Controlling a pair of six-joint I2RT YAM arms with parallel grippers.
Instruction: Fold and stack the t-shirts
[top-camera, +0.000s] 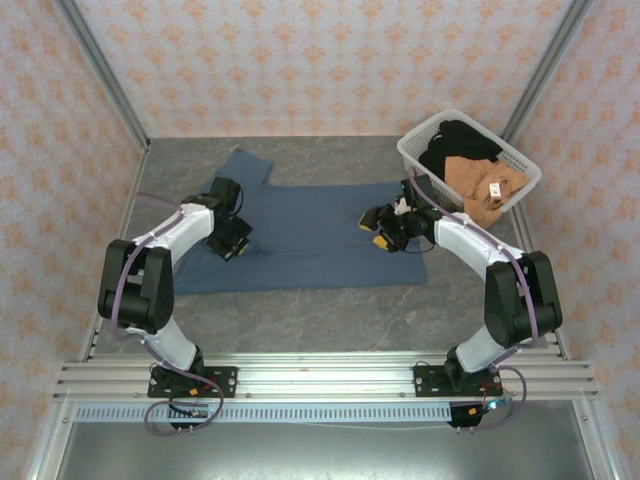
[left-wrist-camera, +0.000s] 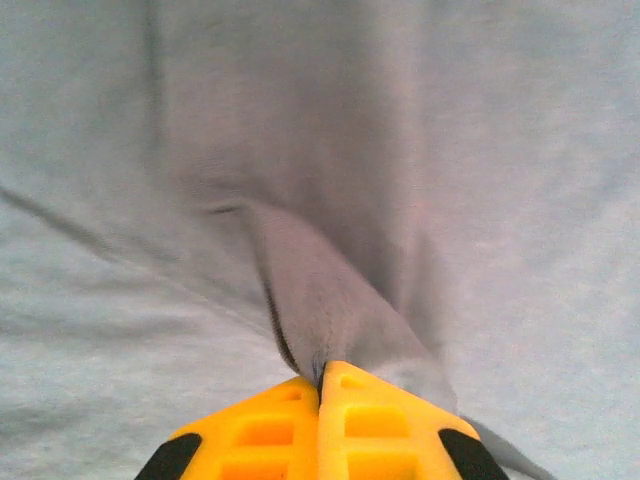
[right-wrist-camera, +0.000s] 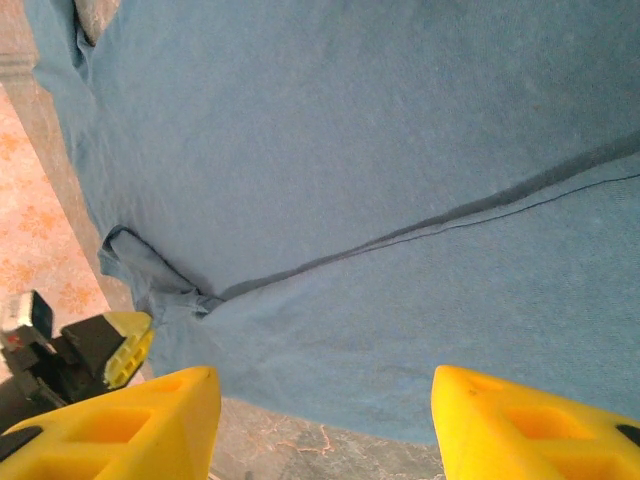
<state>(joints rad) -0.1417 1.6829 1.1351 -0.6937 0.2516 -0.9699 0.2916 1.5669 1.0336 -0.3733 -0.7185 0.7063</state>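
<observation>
The slate-blue t-shirt (top-camera: 310, 235) lies spread across the middle of the table, one sleeve pointing to the back left. My left gripper (top-camera: 232, 240) sits on its left part; its yellow fingers (left-wrist-camera: 380, 430) are shut on a raised pinch of the blue cloth (left-wrist-camera: 330, 300). My right gripper (top-camera: 385, 232) hovers over the shirt's right part and is open, with the shirt's edge (right-wrist-camera: 380, 400) between its spread fingers (right-wrist-camera: 150, 420) and nothing held. A fold line crosses the cloth (right-wrist-camera: 400, 235). The tan-brown tee (top-camera: 480, 180) with a white tag (top-camera: 495, 190) and the black tee (top-camera: 460, 140) lie in the basket.
The white lattice basket (top-camera: 520, 165) stands at the back right corner, close behind the right arm. Grey marbled tabletop (top-camera: 330, 320) shows in front of the shirt. Patterned walls with metal posts enclose the table on three sides.
</observation>
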